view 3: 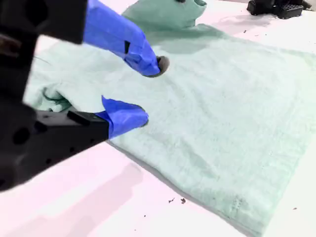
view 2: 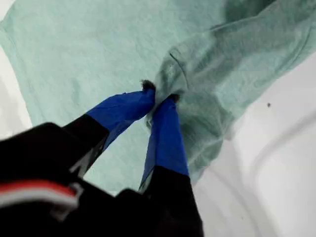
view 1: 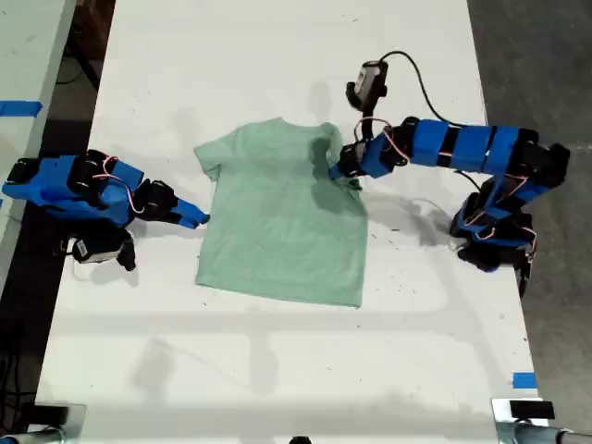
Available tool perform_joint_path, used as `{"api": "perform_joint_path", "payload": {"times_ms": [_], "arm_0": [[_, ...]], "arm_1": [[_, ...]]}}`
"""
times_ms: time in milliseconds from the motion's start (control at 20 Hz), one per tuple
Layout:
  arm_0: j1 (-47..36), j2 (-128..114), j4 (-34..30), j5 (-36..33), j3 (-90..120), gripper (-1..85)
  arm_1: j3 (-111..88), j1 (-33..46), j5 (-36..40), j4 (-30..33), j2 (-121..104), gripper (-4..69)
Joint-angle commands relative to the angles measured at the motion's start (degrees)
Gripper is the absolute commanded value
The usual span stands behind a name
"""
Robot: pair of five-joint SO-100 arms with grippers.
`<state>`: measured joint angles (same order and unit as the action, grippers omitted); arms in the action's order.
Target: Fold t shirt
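The pale mint-green t shirt (view 1: 277,222) lies flat on the white table (view 1: 277,370), collar toward the far edge. My first gripper (view 1: 344,171) reaches in from the exterior view's right and is shut on the sleeve on that side, which is bunched and pulled up off the table. In the first wrist view the blue fingertips (view 2: 165,123) pinch a fold of the t shirt (view 2: 222,59). My second gripper (view 1: 199,220) stands open at the shirt's side edge on the exterior view's left. In the second wrist view the second gripper (view 3: 148,91) has its jaws spread over the t shirt (view 3: 222,108) hem.
A black cable (view 1: 421,79) loops over the table behind the first arm. Blue tape (view 1: 524,380) marks the table near the exterior view's lower right. Another pale surface with blue tape (view 1: 20,107) stands at the exterior view's left, across a dark gap.
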<state>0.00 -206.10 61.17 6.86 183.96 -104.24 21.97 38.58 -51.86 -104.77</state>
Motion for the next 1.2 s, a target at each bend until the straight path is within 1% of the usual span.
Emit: {"api": "perform_joint_path", "payload": {"times_ms": [0, 200, 250, 300, 350, 400, 450, 550, 650, 850, 1000, 1150], "arm_0": [[-0.7, -0.4, 0.1, -0.6, -0.1, 12.6], [-0.7, -0.4, 0.1, -0.6, -0.1, 12.6], [-0.7, -0.4, 0.1, -0.6, -0.1, 12.6], [-0.7, -0.4, 0.1, -0.6, -0.1, 12.6], [-0.7, -0.4, 0.1, -0.6, -0.1, 12.6], [-0.7, -0.4, 0.1, -0.6, -0.1, 12.6], [-0.7, -0.4, 0.1, -0.6, -0.1, 12.6], [-0.7, -0.4, 0.1, -0.6, -0.1, 12.6], [-0.7, -0.4, 0.1, -0.6, -0.1, 12.6], [-0.7, -0.4, 0.1, -0.6, -0.1, 12.6], [-0.7, -0.4, 0.1, -0.6, -0.1, 12.6], [-0.7, -0.4, 0.1, -0.6, -0.1, 12.6]], "arm_1": [[10.1, -5.2, -1.1, 2.9, 7.8, 1.7], [24.3, -9.2, -1.4, 1.3, 24.3, 1.9], [28.2, -9.6, -1.6, -0.5, 27.7, 5.2], [31.7, -9.8, -1.6, -3.8, 29.5, 13.6], [34.0, -9.3, -1.5, -7.6, 29.6, 15.4], [33.9, -8.3, -1.5, -9.8, 27.7, 13.6], [32.6, -7.1, -2.1, -12.5, 24.6, 1.2], [24.3, -4.8, -1.8, -13.3, 14.7, 1.2], [12.3, -2.9, -2.2, -12.1, 2.5, 1.2], [-18.4, -2.3, -4.8, -5.8, -24.3, 1.2], [-38.2, -6.1, -7.4, -0.4, -39.0, 1.2], [-52.3, -8.5, -8.7, 4.2, -52.2, 1.2]]}}
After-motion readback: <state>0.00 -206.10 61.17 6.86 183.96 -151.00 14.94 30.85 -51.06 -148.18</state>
